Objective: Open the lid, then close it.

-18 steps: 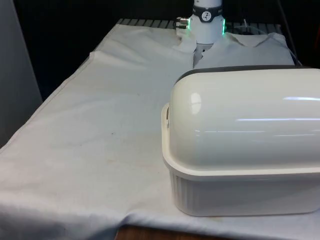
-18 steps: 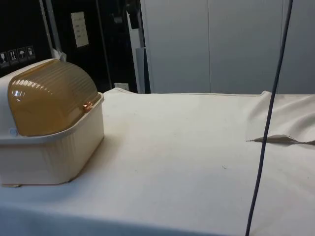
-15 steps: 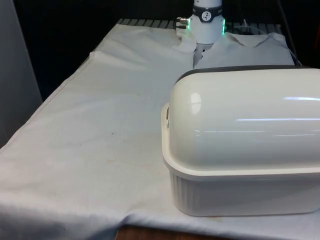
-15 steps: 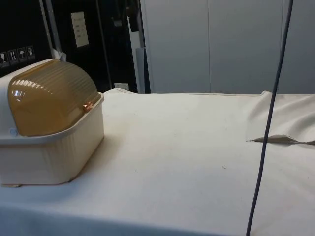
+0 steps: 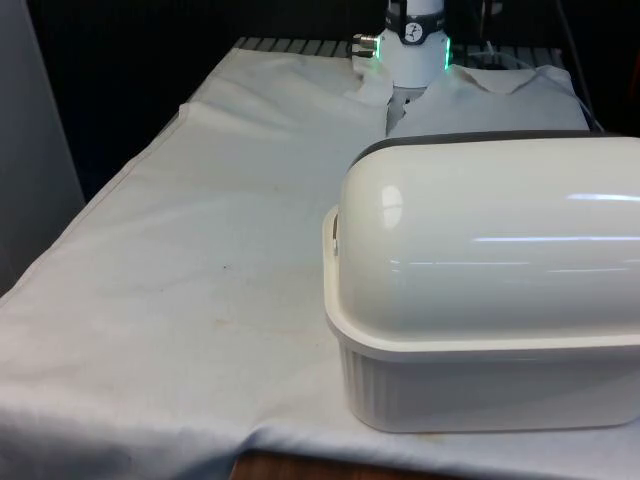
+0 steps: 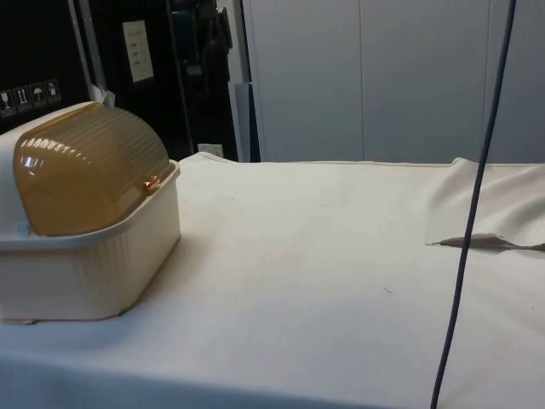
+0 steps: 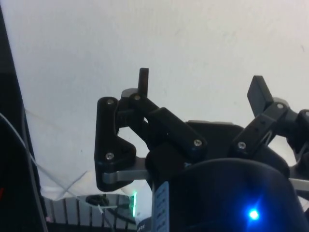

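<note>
Bread box (image 5: 485,290) is sitting at the near end of the table on the front view's right, its cream base resting on the white cloth (image 5: 200,250) and its domed roll-top lid (image 6: 89,166) drawn fully down, so the opening step is not yet begun. In the side view the amber, ribbed lid is meeting the base's front rim, with a small handle tab (image 6: 152,183) showing at that lower edge. Gripper (image 7: 200,92) is hanging above bare cloth in the wrist view, its two fingers (image 7: 143,79) spread wide apart with nothing between them. What is changing over the last half second is small: the hanging cable (image 6: 477,204) in the side view is now swinging a little further toward that view's right, the dark shapes in the far doorway are shifting, and the dark gripper is coming into view at the front view's top edge, while the box is staying exactly where it was. That is suggesting, as a judgement, that the arm is only beginning its travel toward the box. Reaching the handle tab at the lid's lower edge is likely the next need, and approaching from the lid's open side will matter, since the dome is smooth and offering little else to catch.
</note>
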Controlling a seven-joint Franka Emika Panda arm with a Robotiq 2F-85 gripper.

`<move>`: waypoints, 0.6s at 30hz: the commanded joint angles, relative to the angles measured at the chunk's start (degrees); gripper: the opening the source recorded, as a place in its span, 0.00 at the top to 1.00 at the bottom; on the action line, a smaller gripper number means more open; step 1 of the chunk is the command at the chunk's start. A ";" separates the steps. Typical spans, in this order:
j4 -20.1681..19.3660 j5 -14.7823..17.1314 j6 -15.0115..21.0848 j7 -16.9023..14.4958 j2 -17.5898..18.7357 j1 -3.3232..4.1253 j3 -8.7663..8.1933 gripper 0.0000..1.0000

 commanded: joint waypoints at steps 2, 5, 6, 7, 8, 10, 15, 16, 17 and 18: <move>-0.34 0.00 0.57 0.06 0.00 0.00 0.23 0.00; -1.72 -0.17 3.50 0.92 0.23 0.29 1.09 0.00; -1.95 -0.23 4.07 1.03 0.29 0.34 1.26 0.00; -2.12 -0.23 4.53 1.15 0.40 0.34 1.43 0.00; -2.29 -0.29 5.16 1.32 0.57 0.34 1.60 0.00; -2.35 -0.06 4.98 0.97 0.69 0.17 1.83 0.00; -2.81 -0.97 8.59 2.86 2.29 0.52 2.98 0.00; -2.75 -1.09 9.05 3.09 2.58 0.52 3.15 0.00; -2.75 -1.20 9.51 3.27 2.86 0.52 3.32 0.00; -2.75 -1.26 9.91 3.44 3.09 0.52 3.44 0.00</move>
